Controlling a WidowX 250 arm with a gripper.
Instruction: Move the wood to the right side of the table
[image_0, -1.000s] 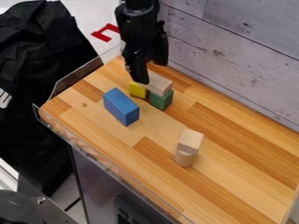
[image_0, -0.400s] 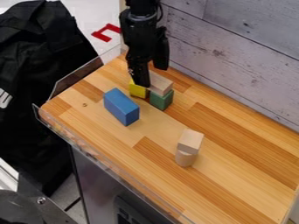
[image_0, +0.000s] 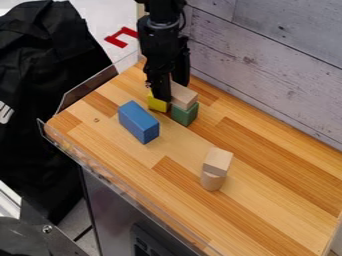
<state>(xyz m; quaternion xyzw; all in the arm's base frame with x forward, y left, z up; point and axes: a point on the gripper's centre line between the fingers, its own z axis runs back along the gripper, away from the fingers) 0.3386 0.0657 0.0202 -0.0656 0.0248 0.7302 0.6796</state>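
Camera view: wood block between parted fingers, atop green block.

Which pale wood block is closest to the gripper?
The pale block atop the green block, right at the gripper; the other sits farther off on a cylinder.

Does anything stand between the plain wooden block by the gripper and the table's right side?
Partway from the plain wooden block, a pale wooden block on an upright wooden cylinder may crowd the path.
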